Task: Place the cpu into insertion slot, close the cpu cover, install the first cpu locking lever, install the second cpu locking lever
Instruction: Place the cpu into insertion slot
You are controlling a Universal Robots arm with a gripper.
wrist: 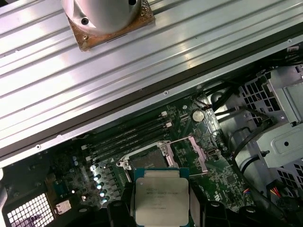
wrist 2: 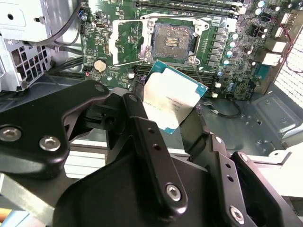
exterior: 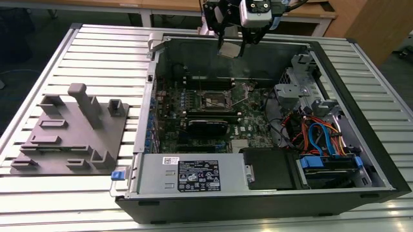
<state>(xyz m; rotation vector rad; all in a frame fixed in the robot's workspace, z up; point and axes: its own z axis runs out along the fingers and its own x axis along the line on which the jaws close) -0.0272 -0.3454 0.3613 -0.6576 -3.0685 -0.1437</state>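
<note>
My gripper (exterior: pixel 231 47) hangs above the far wall of the open computer case, shut on the cpu (exterior: pixel 230 50), a small square chip with a silver top. In both wrist views the cpu (wrist 2: pixel 173 100) (wrist: pixel 160 195) sits between the black fingers (wrist 2: pixel 142 130), well above the motherboard. The insertion slot (wrist 2: pixel 173 40) (wrist: pixel 147 163) (exterior: pixel 215 101) lies bare below, a dark square in a silver rim. Beside it the cpu cover (wrist 2: pixel 112 45) (wrist: pixel 201 153) stands swung open. Thin wire levers (wrist 2: pixel 198 71) stick out near the socket's corners.
The case (exterior: pixel 361 159) lies open on a slatted aluminium table (exterior: pixel 96 53). A grey labelled power supply (exterior: pixel 193 176) and a drive bay with coloured cables (exterior: pixel 322 137) fill its near side. A grey fixture plate (exterior: pixel 71 130) stands at the exterior view's left. A round metal base (wrist: pixel 106 19) sits on the table.
</note>
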